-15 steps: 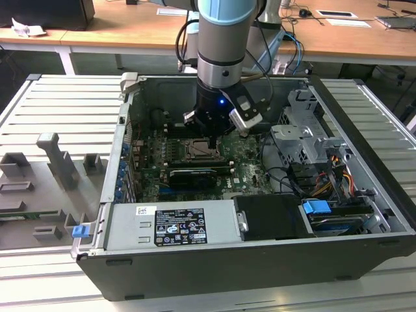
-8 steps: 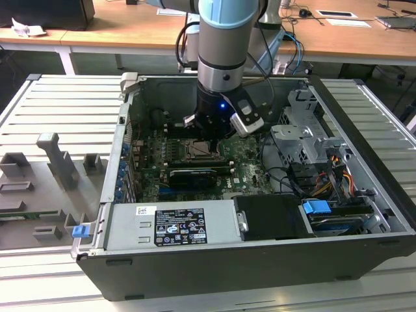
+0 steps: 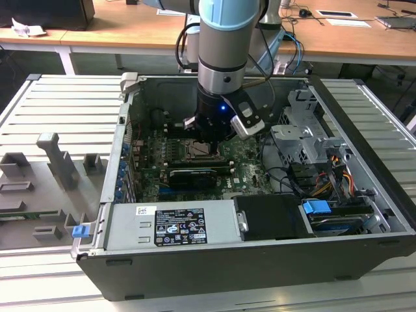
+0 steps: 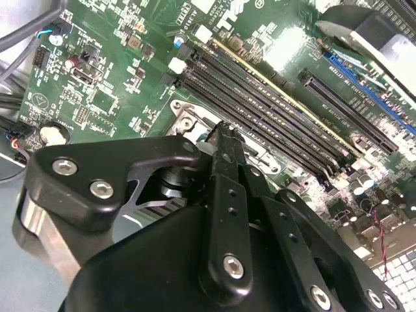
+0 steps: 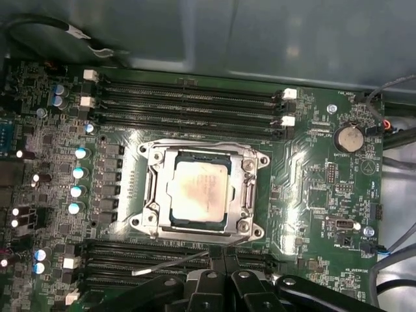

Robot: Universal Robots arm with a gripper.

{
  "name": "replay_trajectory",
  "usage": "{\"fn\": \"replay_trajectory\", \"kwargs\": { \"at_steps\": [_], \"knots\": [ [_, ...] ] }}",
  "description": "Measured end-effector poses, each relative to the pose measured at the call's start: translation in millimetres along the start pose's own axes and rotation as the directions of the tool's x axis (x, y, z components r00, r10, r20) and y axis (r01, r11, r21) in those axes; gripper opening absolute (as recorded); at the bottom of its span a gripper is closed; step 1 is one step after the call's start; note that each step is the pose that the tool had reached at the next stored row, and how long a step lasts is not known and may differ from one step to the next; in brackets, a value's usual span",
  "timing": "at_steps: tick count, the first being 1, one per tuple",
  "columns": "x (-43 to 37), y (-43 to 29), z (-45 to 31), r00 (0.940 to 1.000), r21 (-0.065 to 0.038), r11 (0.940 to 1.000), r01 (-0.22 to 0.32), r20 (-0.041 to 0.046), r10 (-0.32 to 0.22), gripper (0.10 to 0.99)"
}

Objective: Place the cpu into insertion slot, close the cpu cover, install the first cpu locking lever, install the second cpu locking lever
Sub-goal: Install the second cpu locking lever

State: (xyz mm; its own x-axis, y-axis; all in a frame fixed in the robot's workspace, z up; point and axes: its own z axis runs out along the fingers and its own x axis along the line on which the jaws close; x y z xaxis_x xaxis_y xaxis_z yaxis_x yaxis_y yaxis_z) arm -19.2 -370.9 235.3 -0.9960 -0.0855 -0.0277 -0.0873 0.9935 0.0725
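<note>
Cpu: your cpu (image 5: 198,190) already lies in the insertion slot (image 5: 173,221), its pale top showing through the cut-out.
Cover: the cpu cover (image 5: 247,188) looks folded down flat around it.
Lever: a thin locking lever (image 5: 170,264) slants free beside the socket edge, apparently unlatched.
Jaws: your gripper (image 5: 218,257) sits just beside that lever, jaws drawn together and apparently holding nothing.
Risk: push off-line and the tip may slide off the thin wire onto the memory slots (image 5: 188,97).
Risk: an unseated cover could spring up.
</note>
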Motion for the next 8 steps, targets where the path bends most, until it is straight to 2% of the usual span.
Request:
{"fn": "replay_trajectory", "kwargs": {
  "at_steps": [2,4,6,8],
  "knots": [
    [0.2,-0.8,0.7,1.0000,-0.004,1.0000,0.000,0.0003,0.000,0.106],
    [2.1,-1.9,1.3,1.0000,-0.018,0.9998,0.000,0.0015,0.000,0.106],
    [7.6,-2.8,1.9,1.0000,-0.022,0.9998,0.001,0.0018,-0.001,0.106],
    [19.0,-2.4,2.3,1.0000,-0.024,0.9997,0.002,0.0019,-0.002,0.106]
  ]
}}
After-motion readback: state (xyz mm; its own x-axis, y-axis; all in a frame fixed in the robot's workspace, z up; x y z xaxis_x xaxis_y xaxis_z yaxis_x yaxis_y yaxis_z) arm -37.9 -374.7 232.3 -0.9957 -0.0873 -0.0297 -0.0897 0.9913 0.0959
